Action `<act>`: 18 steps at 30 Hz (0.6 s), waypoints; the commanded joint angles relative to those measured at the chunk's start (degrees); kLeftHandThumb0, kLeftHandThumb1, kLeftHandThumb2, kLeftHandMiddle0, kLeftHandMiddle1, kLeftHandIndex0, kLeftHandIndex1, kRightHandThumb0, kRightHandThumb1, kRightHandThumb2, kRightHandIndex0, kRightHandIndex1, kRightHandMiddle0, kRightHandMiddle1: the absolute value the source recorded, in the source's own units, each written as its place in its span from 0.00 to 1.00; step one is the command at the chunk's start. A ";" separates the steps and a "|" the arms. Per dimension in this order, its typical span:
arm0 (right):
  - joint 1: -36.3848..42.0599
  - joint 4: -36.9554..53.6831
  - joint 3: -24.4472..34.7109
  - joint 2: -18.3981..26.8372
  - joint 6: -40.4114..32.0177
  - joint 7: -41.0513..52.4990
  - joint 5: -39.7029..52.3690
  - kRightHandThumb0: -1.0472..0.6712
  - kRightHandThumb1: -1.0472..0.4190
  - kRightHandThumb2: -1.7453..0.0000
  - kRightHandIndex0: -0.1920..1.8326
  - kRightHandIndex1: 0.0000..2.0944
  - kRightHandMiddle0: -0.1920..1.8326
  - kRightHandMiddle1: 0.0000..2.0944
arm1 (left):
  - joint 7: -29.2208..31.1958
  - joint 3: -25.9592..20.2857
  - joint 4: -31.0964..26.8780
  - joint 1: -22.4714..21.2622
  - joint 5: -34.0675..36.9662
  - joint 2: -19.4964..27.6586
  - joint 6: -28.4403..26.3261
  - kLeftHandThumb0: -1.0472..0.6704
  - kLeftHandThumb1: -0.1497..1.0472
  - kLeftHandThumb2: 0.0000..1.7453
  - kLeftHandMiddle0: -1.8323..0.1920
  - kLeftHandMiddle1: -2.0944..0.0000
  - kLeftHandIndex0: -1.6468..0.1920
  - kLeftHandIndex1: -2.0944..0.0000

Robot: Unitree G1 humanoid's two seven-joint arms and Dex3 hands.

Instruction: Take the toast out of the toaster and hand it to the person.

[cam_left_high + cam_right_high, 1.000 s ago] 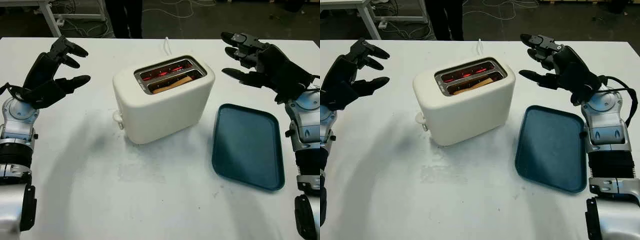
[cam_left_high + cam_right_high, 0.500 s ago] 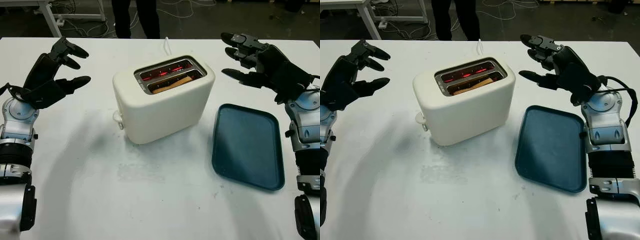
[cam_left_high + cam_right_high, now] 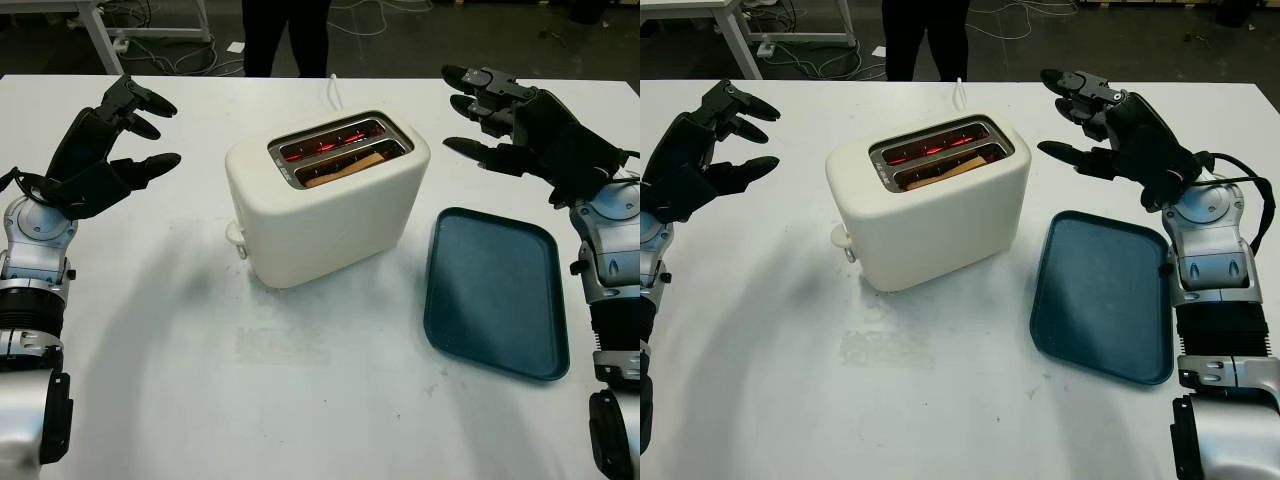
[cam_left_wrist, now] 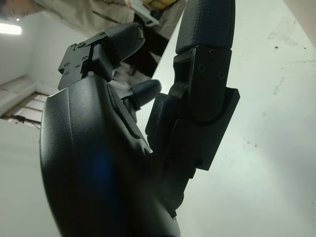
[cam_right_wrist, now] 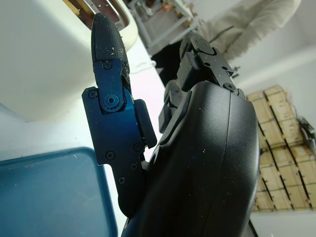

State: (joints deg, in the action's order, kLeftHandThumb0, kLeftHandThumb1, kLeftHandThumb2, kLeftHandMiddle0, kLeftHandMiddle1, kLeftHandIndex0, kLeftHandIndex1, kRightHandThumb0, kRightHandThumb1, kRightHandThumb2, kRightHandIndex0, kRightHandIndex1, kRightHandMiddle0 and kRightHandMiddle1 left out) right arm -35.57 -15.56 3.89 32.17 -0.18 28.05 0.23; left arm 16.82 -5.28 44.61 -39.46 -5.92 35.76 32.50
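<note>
Rounded cream toaster (image 3: pixel 325 205) mid-table (image 3: pixel 300 400), toast (image 3: pixel 345 168) in its near slot, elements glowing. Smooth teal tray (image 3: pixel 495 290) beside. My left hand (image 3: pixel 105 150) and right hand (image 3: pixel 520 125) raised either side, fingers spread, empty.

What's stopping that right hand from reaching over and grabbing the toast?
The toast is still down in the hot toaster. The right hand hovers open beside the toaster, with bare table between them. The toast sits low in the near slot, open from above, while the far slot glows red.

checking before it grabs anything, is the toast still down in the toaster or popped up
Still down. The toast sits low in the near slot of the toaster, its top edge below the rim, and the far slot glows red. Both hands are open, off to the sides.
</note>
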 commanded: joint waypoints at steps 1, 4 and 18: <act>0.47 0.55 -0.03 -0.29 -0.40 -0.27 0.08 0.20 0.09 0.88 0.21 0.00 0.22 0.00 | 0.16 -0.27 -1.02 0.87 0.38 0.69 0.00 0.00 0.89 0.20 0.91 0.26 0.90 0.35; 0.56 0.71 -0.03 -0.34 -0.58 -0.40 0.04 0.20 0.09 0.88 0.21 0.00 0.22 0.00 | -0.16 -0.23 -1.04 1.10 0.04 0.88 0.45 0.00 0.89 0.21 0.91 0.26 0.90 0.35; 0.54 1.11 -0.13 -0.28 -1.06 -0.59 -0.13 0.22 0.09 0.89 0.21 0.00 0.22 0.00 | 0.29 -0.39 -0.89 0.95 0.78 0.53 0.15 0.00 0.89 0.20 0.91 0.27 0.90 0.35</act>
State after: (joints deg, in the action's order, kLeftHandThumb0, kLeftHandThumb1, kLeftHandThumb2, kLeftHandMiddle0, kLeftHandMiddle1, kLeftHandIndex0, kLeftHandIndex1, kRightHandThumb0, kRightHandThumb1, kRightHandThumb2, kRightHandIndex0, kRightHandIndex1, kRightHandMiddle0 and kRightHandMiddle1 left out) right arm -35.57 -15.32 3.88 32.15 -0.29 27.88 0.23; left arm 16.92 -5.42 44.27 -39.14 -5.50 35.76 32.50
